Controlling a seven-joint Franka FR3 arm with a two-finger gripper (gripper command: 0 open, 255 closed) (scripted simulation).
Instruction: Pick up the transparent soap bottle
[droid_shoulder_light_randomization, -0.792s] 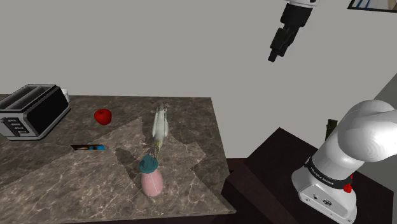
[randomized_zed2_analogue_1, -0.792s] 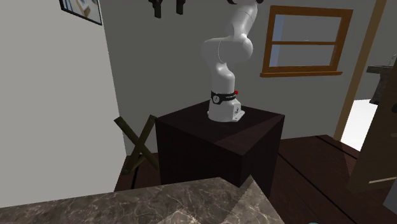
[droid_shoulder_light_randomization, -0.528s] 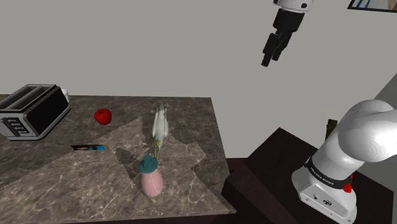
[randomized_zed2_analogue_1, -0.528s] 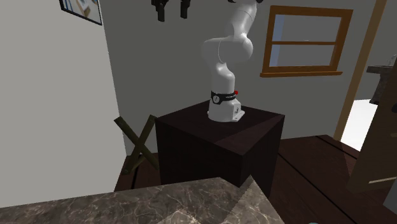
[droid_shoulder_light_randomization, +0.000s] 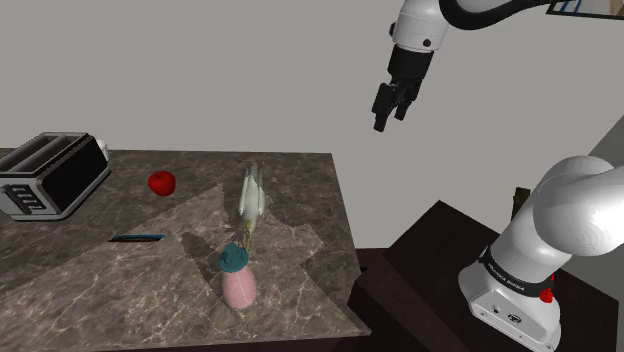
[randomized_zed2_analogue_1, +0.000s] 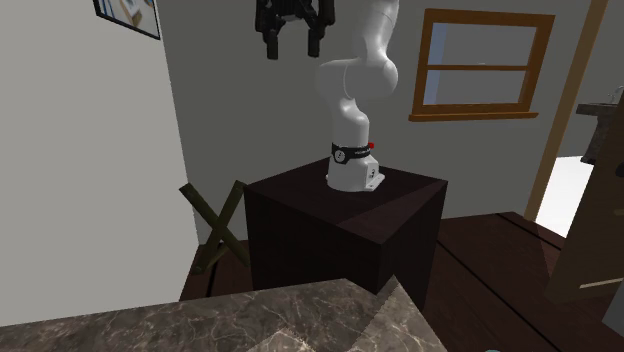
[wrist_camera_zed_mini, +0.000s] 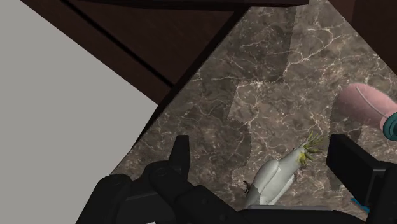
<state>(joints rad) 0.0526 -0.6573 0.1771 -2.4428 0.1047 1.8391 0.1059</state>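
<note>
- Nearest in the shoulder view is the dark box stand (droid_shoulder_light_randomization: 430, 250) with the white arm's base on it. The second exterior view sets it on a dark floor below a wood-framed window (randomized_zed2_analogue_1: 482, 65).
- Beside the stand runs a brown veined stone counter (droid_shoulder_light_randomization: 300, 290). The pink soap bottle (droid_shoulder_light_randomization: 239, 287) with a teal cap stands upright near its front edge.
- Just beyond the pink bottle, about mid-counter, a white item (droid_shoulder_light_randomization: 250, 200) lies on its side.
- Its long axis runs front to back across the counter. The narrow yellowish leafy end points toward the pink bottle and the broad base toward the wall.
- The body is opaque with a pale whitish sheen (in the wrist view it reads almost white).
- Toward the shoulder view's left lie a thin dark flat item (droid_shoulder_light_randomization: 137, 237) and a red round thing (droid_shoulder_light_randomization: 162, 182). A black-and-silver toaster (droid_shoulder_light_randomization: 50, 172) stands farthest off, with a plain grey wall behind.
- The gripper (randomized_zed2_analogue_1: 291, 52) hangs high over the counter's stand-side edge, fingers spread and holding nothing, well apart from the soap bottle.
</note>
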